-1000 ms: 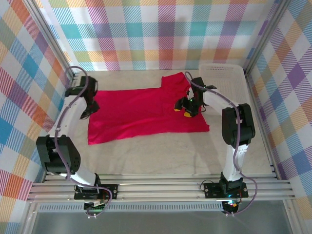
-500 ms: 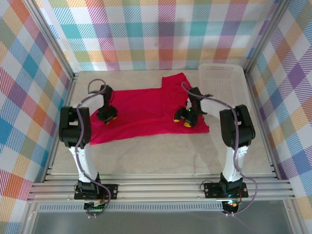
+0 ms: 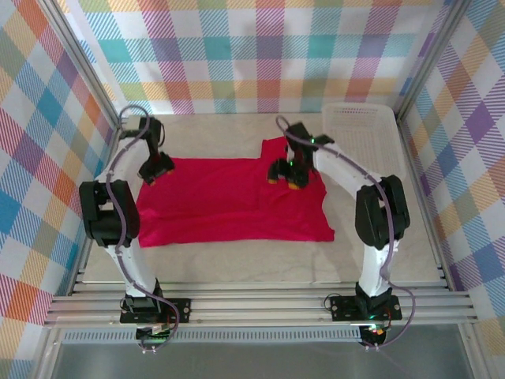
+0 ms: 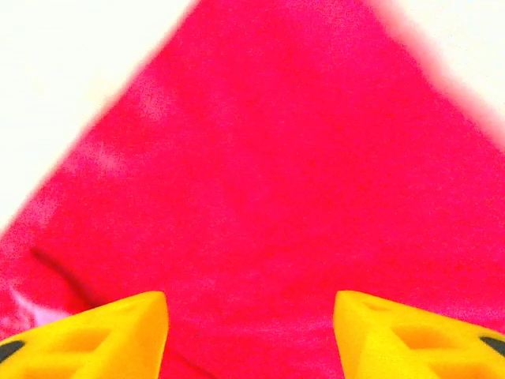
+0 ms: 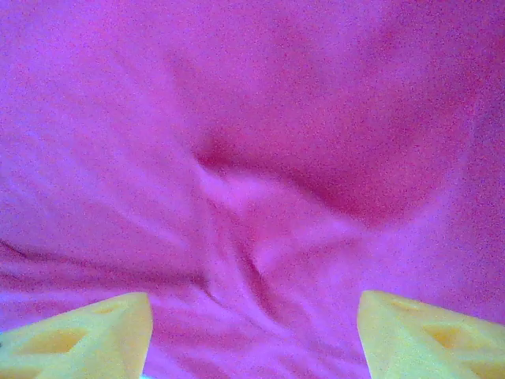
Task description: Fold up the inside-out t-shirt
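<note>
My left gripper (image 3: 155,170) and right gripper (image 3: 286,175), jaws apart, over the red t-shirt (image 3: 229,201): a shallow pinch may slip, bunching cloth.

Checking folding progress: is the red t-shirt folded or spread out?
Partly folded: the t-shirt lies folded in half lengthwise across the table, wrinkled near its far right corner.

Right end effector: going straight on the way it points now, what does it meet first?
Most likely the red t-shirt, a wrinkled patch lying straight ahead of the right end effector, whose tips stand apart; how near is unclear.
</note>
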### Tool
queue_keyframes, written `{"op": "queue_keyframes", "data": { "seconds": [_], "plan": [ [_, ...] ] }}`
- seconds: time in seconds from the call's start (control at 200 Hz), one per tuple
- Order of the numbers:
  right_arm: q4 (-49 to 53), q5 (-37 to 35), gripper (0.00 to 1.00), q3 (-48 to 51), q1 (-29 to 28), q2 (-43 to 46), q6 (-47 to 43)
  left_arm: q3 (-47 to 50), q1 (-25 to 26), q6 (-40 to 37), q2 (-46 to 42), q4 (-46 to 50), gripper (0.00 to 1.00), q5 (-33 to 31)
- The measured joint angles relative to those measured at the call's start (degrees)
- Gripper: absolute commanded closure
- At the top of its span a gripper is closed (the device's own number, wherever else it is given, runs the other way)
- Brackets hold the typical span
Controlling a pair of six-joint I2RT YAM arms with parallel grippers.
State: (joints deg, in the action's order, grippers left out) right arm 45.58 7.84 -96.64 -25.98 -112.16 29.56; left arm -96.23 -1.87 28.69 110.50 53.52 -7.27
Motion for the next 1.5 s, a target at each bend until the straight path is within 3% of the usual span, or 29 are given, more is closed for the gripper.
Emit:
{"op": "queue_keyframes", "data": {
  "seconds": [0.195,0.375,0.765,1.105,1.205,1.27,1.345,1.42,1.5],
  "plan": [
    [1.66,-7.17,0.27,-29.90,3.69,-17.42,-6.01,-24.46,-1.57,-3.02,15.56,2.84,0.44,-2.45],
    [7.56,-13.62,0.25,-52.04,6.12,-36.17,-9.27,-34.25,-3.30,-4.17,29.18,6.10,0.43,-2.14],
    [4.39,-17.92,0.20,-46.88,7.58,-38.03,-14.45,-36.22,-5.90,-5.09,33.20,7.34,0.29,-1.79],
    [0.17,-19.63,0.22,-46.88,7.58,-38.23,-15.54,-37.16,-6.34,-5.16,34.99,4.28,0.37,1.07],
    [-0.52,-19.61,0.29,-46.88,7.58,-38.47,-15.65,-37.94,-6.40,-5.18,36.13,4.44,0.53,0.70],
    [-0.72,-19.45,0.44,-46.88,7.58,-38.77,-16.33,-38.40,-6.54,-5.07,36.37,3.96,0.74,1.05],
    [-0.96,-19.15,0.74,-46.88,7.58,-39.15,-16.61,-39.23,-6.71,-5.40,36.87,3.91,0.92,0.96],
    [-0.94,-18.84,0.93,-46.88,7.58,-39.26,-16.61,-40.09,-6.93,-5.55,37.29,3.91,0.98,1.27],
    [-1.01,-18.67,1.00,-46.93,7.58,-39.26,-16.92,-40.63,-7.04,-5.42,37.38,4.00,0.98,1.66]
  ]
}}
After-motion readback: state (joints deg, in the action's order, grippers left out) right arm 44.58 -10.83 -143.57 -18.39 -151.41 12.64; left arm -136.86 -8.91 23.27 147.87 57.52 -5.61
